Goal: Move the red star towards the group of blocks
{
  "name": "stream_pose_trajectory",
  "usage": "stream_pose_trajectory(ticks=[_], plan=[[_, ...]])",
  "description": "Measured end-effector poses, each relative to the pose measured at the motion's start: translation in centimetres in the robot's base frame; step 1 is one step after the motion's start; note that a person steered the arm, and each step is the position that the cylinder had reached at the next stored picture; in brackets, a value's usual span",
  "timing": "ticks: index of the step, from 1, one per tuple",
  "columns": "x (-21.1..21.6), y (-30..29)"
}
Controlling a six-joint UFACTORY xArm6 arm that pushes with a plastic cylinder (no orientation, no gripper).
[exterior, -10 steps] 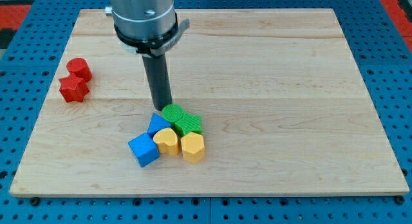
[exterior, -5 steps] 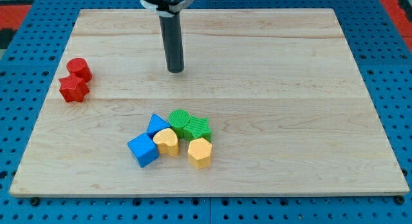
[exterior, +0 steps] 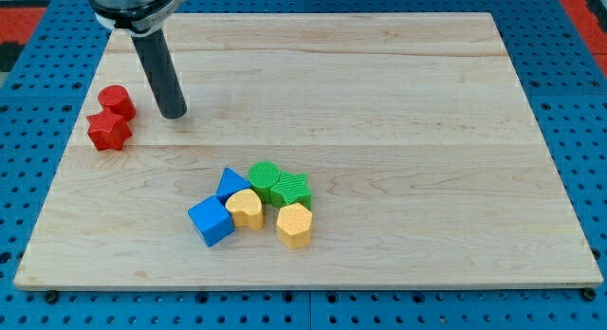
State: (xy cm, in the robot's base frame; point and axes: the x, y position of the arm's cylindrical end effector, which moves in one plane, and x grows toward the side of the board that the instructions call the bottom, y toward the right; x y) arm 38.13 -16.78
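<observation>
Sitting untouched near the view's left edge: red star [exterior: 108,131], with a red cylinder [exterior: 117,100] touching it just above. Nothing done on the task, judging by the layout; star well apart from the group, whole push toward the view's lower right left to do. Probably needs my tip brought round to the star's upper-left side first.

Just to the right of the two red blocks: my tip [exterior: 174,114], blunt end of a plain dark rod, no jaws to open or close, holding nothing, touching no block. Near the red cylinder, apart from the star.

Further right, lower centre: the group, packed close together. Blue cube [exterior: 211,222] at the left, another blue block [exterior: 230,184] above it, shape unclear. Yellow heart-like block [exterior: 247,208] next, yellow hexagonal block [exterior: 294,224] beside it. Two green blocks [exterior: 278,183] at the top, ridged faces, one round, the other hard to make out.

All blocks matte, faintly ribbed, plastic-looking. Pale wooden board [exterior: 427,131] with long grain lines, smooth; blue perforated surface around it.
</observation>
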Motion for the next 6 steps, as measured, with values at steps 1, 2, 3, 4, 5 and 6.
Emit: stream_pose_trajectory(ticks=[1, 2, 3, 4, 5, 6], plan=[[-6.0, -3.4], [-8.0, -12.0], [-6.6, -13.7], [-2.0, -11.5], [3.5, -9.9], [6.5, -7.5]])
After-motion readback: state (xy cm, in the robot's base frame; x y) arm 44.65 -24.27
